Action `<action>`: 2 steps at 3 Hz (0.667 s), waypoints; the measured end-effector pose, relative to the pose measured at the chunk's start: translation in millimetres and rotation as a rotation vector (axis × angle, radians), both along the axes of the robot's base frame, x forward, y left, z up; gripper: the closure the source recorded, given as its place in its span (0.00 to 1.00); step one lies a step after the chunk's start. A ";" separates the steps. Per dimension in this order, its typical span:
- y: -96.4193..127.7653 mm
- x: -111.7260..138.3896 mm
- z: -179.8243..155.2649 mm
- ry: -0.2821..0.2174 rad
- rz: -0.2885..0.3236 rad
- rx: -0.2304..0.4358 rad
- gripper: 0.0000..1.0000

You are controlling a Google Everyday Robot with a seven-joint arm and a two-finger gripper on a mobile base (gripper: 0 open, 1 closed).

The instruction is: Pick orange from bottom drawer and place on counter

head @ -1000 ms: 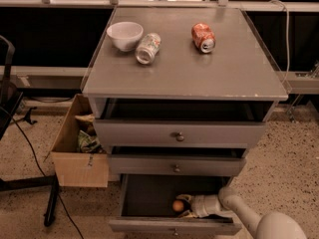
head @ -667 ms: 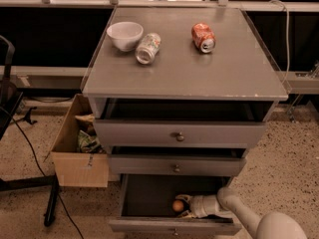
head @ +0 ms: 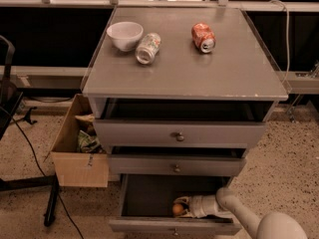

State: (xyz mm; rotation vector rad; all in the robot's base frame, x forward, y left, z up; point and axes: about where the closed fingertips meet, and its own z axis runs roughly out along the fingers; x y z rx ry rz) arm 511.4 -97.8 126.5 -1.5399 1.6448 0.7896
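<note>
The orange (head: 178, 209) lies in the open bottom drawer (head: 149, 195), near its front wall. My gripper (head: 182, 206) reaches into the drawer from the right, and its fingers sit around the orange, which stays low on the drawer floor. The arm (head: 234, 210) runs out over the drawer's right side to the lower right. The grey counter (head: 199, 71) tops the cabinet above.
On the counter stand a white bowl (head: 125, 35), a silver can on its side (head: 148, 48) and a red-orange soda can on its side (head: 203, 37). The top drawer (head: 177, 133) and middle drawer (head: 174, 166) are pulled partly out. A cardboard box (head: 75, 148) sits left of the cabinet.
The gripper has stayed at the orange in the bottom drawer; little has visibly moved.
</note>
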 end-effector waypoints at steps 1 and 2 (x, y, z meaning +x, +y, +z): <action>0.0 0.0 0.0 0.000 0.000 0.000 0.82; 0.1 0.0 0.0 0.000 0.000 0.000 1.00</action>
